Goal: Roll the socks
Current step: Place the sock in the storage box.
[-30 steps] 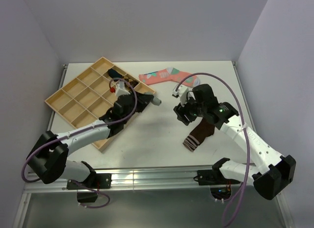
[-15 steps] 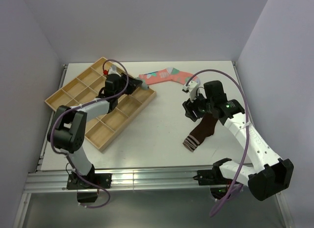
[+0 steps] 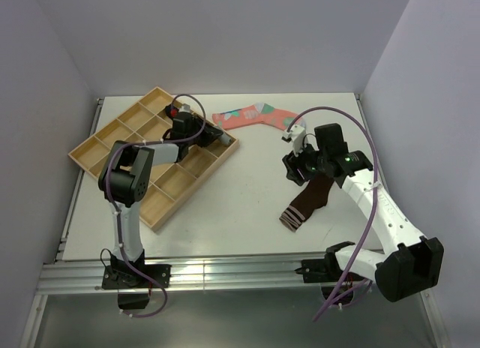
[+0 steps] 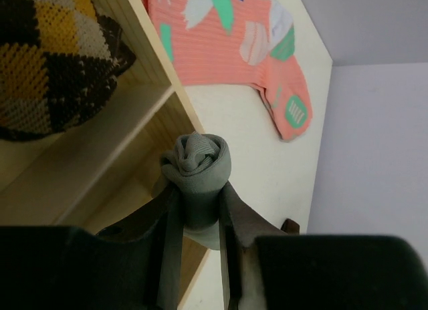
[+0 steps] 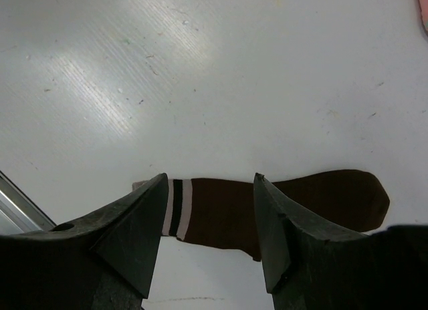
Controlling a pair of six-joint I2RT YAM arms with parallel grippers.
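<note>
At the wooden tray's (image 4: 150, 69) edge, the rolled grey sock (image 4: 197, 162) is clamped tight in the left end effector (image 4: 198, 191). Across the tabletop (image 5: 200, 69), the brown striped sock (image 5: 307, 196) is seen lying flat beneath the right end effector (image 5: 209, 183), spread wide, nothing held.

Five socks (image 3: 306, 203) (image 3: 255, 115) (image 4: 197, 164) (image 4: 47, 56); one tray (image 3: 97, 149)

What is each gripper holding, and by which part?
The left gripper holds the rolled grey sock, pinched just below its rolled end. The right gripper is open and holds nothing; the brown sock lies below it.
</note>
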